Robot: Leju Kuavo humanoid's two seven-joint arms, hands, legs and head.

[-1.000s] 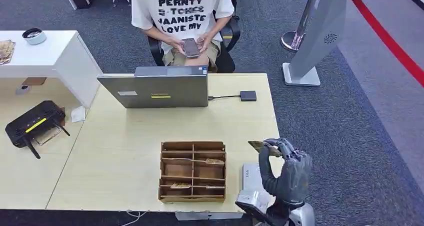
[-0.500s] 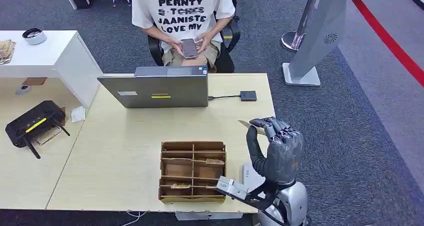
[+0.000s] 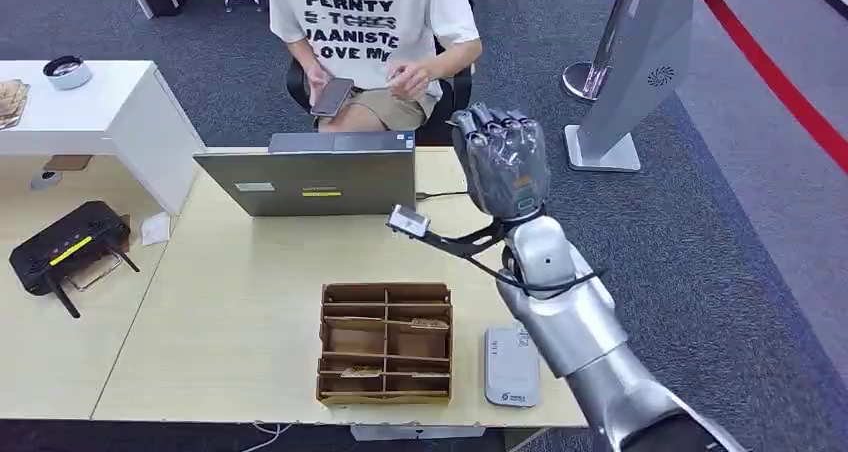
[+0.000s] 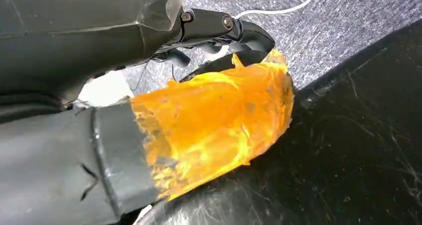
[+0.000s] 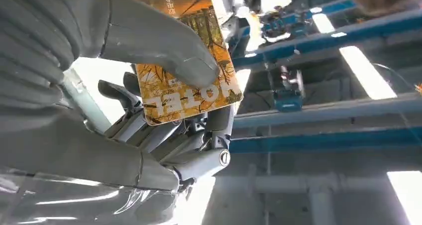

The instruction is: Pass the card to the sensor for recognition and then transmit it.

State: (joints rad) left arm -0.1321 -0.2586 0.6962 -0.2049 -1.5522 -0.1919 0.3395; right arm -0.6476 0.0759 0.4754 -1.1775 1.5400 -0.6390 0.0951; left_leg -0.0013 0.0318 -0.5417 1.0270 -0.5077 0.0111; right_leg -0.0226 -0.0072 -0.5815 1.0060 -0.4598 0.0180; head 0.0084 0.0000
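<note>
My right hand (image 3: pixel 500 162) is raised high over the table's far edge, its back toward me, in front of the seated person (image 3: pixel 375 32). In the right wrist view it pinches an orange-and-white hotel card (image 5: pixel 186 70) between thumb (image 5: pixel 164 51) and fingers. The grey card reader (image 3: pixel 512 365) lies flat at the table's front right, beside the wooden card box (image 3: pixel 386 342). The person holds a phone (image 3: pixel 330 96) in one hand and has the other hand (image 3: pixel 408 76) free near my raised hand. My left hand (image 4: pixel 149 110) hangs low over the carpet, holding nothing, its fingers loosely bent.
A grey laptop (image 3: pixel 310 177) stands at the table's far side, with a cable to a small dark box. A black router (image 3: pixel 65 252) sits on the left table. A white cabinet (image 3: pixel 90 112) stands at far left and a grey kiosk stand (image 3: pixel 630 82) at far right.
My right hand rose from beside the reader at the table's front edge, up and forward toward the person, still holding the card. The person lowered the phone to one side.
</note>
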